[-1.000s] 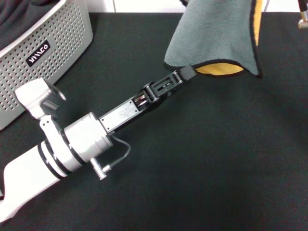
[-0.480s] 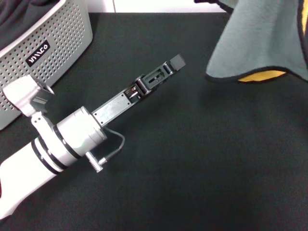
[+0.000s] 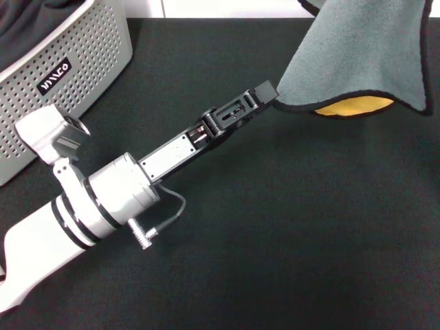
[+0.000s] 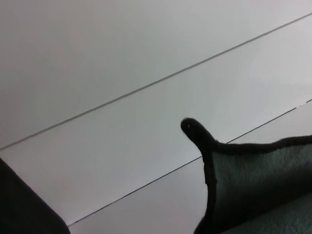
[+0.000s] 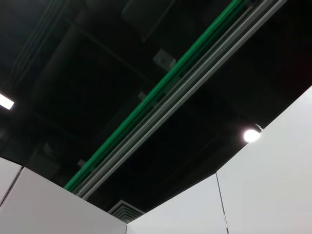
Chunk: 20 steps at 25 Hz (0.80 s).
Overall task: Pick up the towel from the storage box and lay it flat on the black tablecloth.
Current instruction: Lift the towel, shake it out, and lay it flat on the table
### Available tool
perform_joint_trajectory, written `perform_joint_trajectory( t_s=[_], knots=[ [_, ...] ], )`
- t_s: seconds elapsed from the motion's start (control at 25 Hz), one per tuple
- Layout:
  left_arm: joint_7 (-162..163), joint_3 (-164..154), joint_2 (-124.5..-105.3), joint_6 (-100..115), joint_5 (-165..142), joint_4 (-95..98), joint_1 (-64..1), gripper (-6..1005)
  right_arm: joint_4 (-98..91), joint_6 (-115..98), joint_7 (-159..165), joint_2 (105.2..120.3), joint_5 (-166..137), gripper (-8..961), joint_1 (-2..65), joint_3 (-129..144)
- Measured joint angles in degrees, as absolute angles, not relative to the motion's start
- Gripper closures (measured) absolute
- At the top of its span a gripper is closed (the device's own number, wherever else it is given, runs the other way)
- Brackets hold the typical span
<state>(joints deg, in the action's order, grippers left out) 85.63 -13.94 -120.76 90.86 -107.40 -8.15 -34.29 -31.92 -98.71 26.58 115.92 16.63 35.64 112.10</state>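
Now left hand (image 3: 269,91) at towel (image 3: 361,58) edge

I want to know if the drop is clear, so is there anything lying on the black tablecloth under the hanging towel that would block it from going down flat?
Nothing visible does. The towel hangs above bare black tablecloth. Only the left end effector is close, at the towel's lower corner, and the storage box sits well aside.

White left arm (image 3: 41,237) with silver collar, grey cable, and slim black end effector (image 3: 265,91).
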Motion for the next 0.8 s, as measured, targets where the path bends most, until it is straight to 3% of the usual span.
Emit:
perform_joint_trajectory(
  t_s=[0.8],
  knots=[
    [87.7,-15.47,-120.76,92.6,-108.08,-8.09,-34.94,485,-31.78,-98.61,26.52,116.22,16.65,815,37.81,112.05]
  ],
)
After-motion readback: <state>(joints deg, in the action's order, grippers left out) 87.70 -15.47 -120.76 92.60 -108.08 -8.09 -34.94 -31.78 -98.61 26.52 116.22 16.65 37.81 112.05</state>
